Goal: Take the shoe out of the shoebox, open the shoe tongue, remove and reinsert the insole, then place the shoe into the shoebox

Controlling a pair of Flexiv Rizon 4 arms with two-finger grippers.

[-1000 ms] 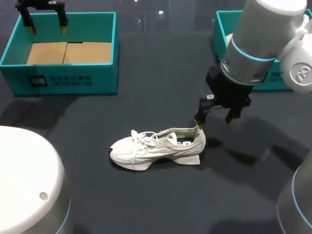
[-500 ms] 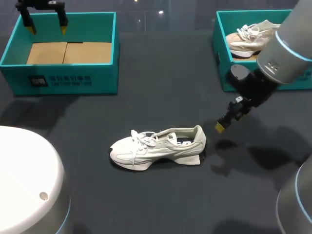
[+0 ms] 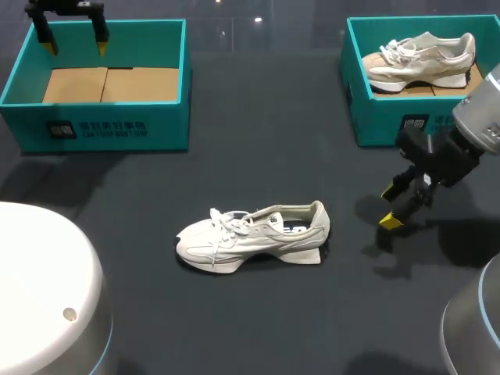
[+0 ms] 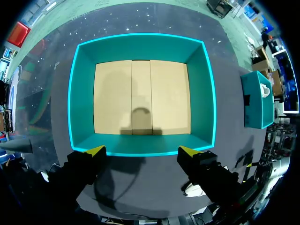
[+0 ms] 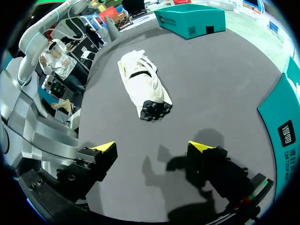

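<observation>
A white shoe (image 3: 251, 235) lies on its sole in the middle of the dark table, toe to the left; in the right wrist view the shoe (image 5: 143, 84) shows heel-first, well ahead of the fingers. My right gripper (image 3: 403, 205) hangs open to the right of the shoe's heel, holding nothing; its yellow tips (image 5: 153, 147) stand wide apart over bare table. My left gripper (image 3: 74, 37) is open above the far edge of the empty teal shoebox (image 3: 101, 84). In the left wrist view that shoebox (image 4: 142, 96) lies straight ahead of the left gripper (image 4: 142, 151).
A second teal shoebox (image 3: 391, 117) at the back right holds another white shoe (image 3: 422, 61); its wall (image 5: 287, 126) is close beside my right gripper. A white rounded robot base (image 3: 43, 297) fills the front left corner.
My right gripper has drawn away from the shoe's heel, moving right and toward the front, open all along. The arm no longer covers the shoe in the right shoebox. The left arm and shoe have not moved.
</observation>
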